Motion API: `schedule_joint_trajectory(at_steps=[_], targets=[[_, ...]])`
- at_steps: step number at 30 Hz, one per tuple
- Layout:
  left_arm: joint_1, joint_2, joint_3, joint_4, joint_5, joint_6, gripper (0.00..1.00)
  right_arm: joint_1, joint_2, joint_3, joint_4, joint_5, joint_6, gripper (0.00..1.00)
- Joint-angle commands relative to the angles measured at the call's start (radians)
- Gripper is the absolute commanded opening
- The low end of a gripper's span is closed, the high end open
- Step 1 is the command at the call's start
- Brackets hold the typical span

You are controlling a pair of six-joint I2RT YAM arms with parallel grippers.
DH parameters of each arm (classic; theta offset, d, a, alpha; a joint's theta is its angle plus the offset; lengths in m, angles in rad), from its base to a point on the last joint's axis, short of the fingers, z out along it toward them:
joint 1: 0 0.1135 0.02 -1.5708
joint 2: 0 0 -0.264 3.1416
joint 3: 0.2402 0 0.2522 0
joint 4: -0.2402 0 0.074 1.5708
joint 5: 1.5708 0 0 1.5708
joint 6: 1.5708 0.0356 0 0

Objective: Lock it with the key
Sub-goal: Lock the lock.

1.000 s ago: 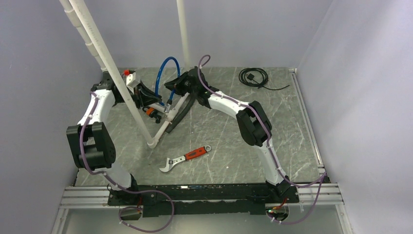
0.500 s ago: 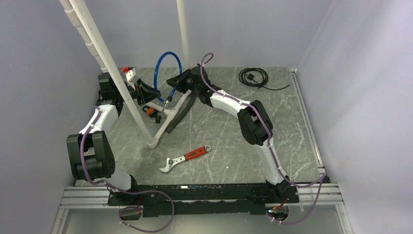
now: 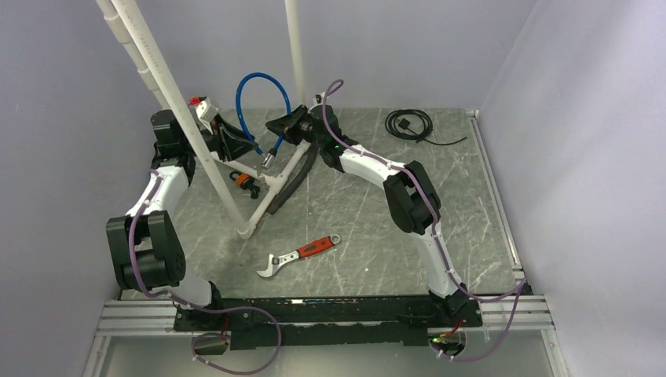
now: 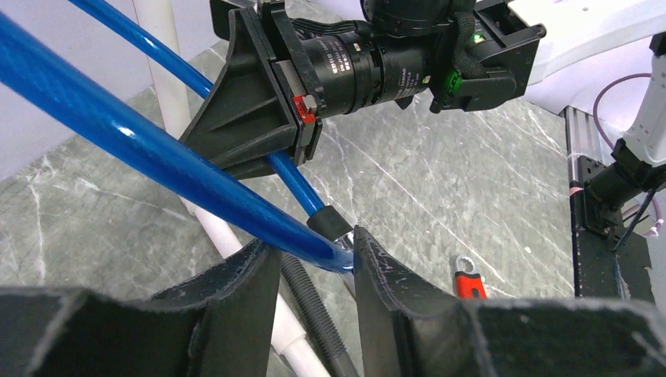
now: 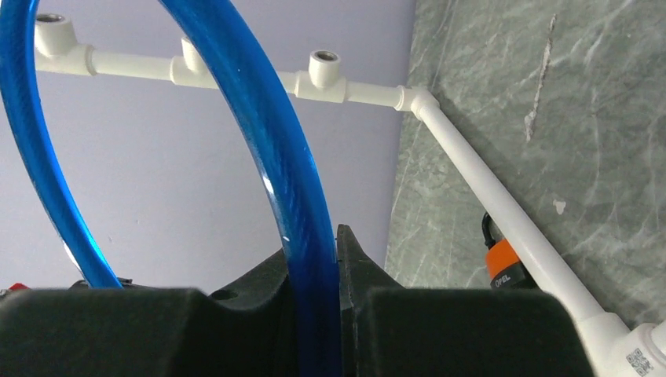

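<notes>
A blue cable lock (image 3: pixel 259 102) arches above the back of the table between both grippers. My left gripper (image 3: pixel 226 138) is opening around one end of it; in the left wrist view the cable (image 4: pixel 157 149) runs down between the fingers (image 4: pixel 314 263), beside its black-sleeved metal tip (image 4: pixel 330 224). My right gripper (image 3: pixel 276 128) is shut on the cable (image 5: pixel 275 157) in the right wrist view (image 5: pixel 314 263). A small white and red piece (image 3: pixel 201 104) sits by the left gripper. An orange padlock (image 3: pixel 243 180) lies on the table beside the white pipe (image 5: pixel 503 263). I see no clear key.
A white PVC pipe frame (image 3: pixel 271 188) and a black ribbed hose (image 3: pixel 297 182) lie under the grippers. Tall white pipes (image 3: pixel 169 86) rise at the left. A red-handled wrench (image 3: pixel 298 254) lies mid-table. A black coiled cord (image 3: pixel 408 124) lies at the back right.
Both grippers have lifted the blue cable; its loop now stands higher and wider. The left gripper has moved up and toward the back.
</notes>
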Motion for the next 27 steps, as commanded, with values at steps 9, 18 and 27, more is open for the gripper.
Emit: schedule_joint_trajectory(at_steps=[9,18,27], targets=[[0.034,0.0,0.077,0.009,-0.03,-0.128,0.64,-0.017,-0.083,0.026,0.155,-0.028,-0.021,0.0],[0.116,-0.034,0.033,0.111,-0.081,-0.287,0.99,-0.024,-0.116,-0.015,0.168,-0.039,-0.03,0.0],[0.309,-0.081,0.037,-0.03,-0.266,-0.447,0.99,-0.026,-0.225,-0.131,0.176,-0.056,-0.05,0.0]])
